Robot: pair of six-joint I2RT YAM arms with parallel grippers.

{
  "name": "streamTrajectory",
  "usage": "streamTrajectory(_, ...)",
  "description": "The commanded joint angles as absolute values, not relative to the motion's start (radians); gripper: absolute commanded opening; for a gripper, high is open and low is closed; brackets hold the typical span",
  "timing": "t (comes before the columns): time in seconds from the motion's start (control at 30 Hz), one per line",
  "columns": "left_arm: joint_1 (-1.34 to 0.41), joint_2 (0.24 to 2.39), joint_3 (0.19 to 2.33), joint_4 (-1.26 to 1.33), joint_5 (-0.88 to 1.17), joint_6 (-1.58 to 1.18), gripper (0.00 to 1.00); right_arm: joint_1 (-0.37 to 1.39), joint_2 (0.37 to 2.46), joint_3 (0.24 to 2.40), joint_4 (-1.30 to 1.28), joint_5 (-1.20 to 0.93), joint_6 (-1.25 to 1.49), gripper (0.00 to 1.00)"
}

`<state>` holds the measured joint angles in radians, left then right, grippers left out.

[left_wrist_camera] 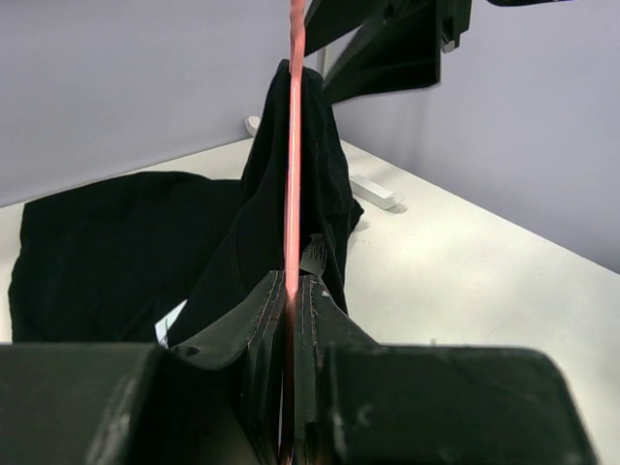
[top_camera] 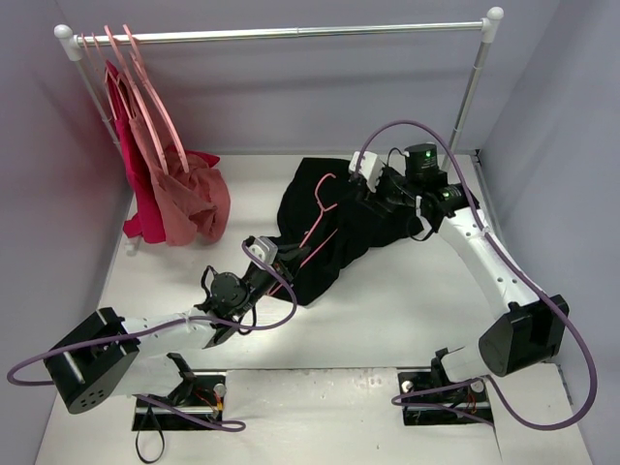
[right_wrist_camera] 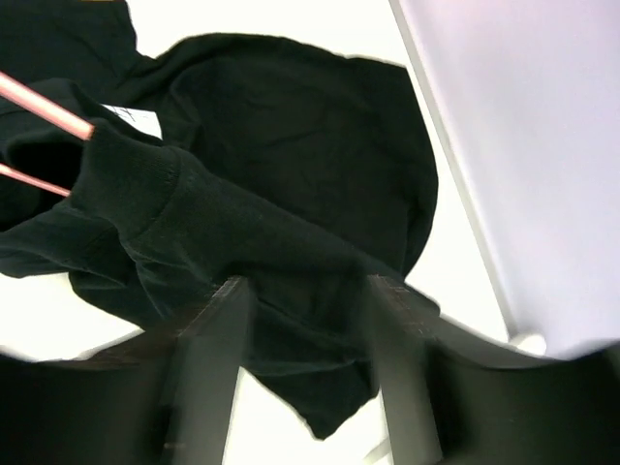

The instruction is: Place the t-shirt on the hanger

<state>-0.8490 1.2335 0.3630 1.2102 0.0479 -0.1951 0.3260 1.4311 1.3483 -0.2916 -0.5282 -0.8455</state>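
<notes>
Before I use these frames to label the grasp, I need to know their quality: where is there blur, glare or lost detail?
Top external: sharp and evenly lit, though the t-shirt reads as flat black. Left wrist: the left end effector is dark and soft, the hanger slightly blurred. Right wrist: the right end effector has blurred fingers, the table blown out white.

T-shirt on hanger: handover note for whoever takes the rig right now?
Left gripper: shut on the hanger.
Right gripper: fingers apart at the t-shirt near its collar; whether it grips is unclear.
Done: the hanger's rods enter the collar; the rest of the shirt lies heaped on the table.
To do: work both shoulders over the hanger so the shirt sits on it.
</notes>
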Motion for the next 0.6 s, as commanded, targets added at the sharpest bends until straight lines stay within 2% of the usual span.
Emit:
streamTrajectory(0.0,-0.844,1.200,0.391,1.358,0.078,-0.206,0.00,0.318,1.436,1.385,-0.222,-0.664,-0.894,0.45)
streamTrajectory(0.07,-0.844,1.200,0.391,1.358,0.084,-0.203,0.00,0.318,1.439,1.385,-0.221,-0.683,-0.897,0.34)
streamTrajectory(0.1,-0.844,1.198,0.390,1.356,0.086,-0.202,0.00,0.319,1.440,1.384,-0.224,-0.704,-0.899,0.24)
streamTrajectory(0.2,-0.844,1.198,0.391,1.355,0.095,-0.204,0.00,0.321,1.447,1.385,-0.250,-0.736,-0.905,0.11)
streamTrajectory(0.23,-0.844,1.197,0.390,1.355,0.097,-0.203,0.00,0.319,1.451,1.387,-0.259,-0.744,-0.910,0.10)
streamTrajectory(0.27,-0.844,1.193,0.391,1.355,0.098,-0.202,0.00,0.322,1.453,1.387,-0.276,-0.749,-0.917,0.10)
streamTrajectory(0.37,-0.844,1.192,0.397,1.350,0.115,-0.196,0.00,0.325,1.451,1.379,-0.282,-0.755,-0.922,0.20)
streamTrajectory(0.47,-0.844,1.193,0.405,1.338,0.129,-0.195,0.00,0.325,1.454,1.378,-0.282,-0.755,-0.928,0.37)
streamTrajectory(0.57,-0.844,1.190,0.416,1.321,0.149,-0.198,0.00,0.330,1.456,1.371,-0.264,-0.753,-0.930,0.42)
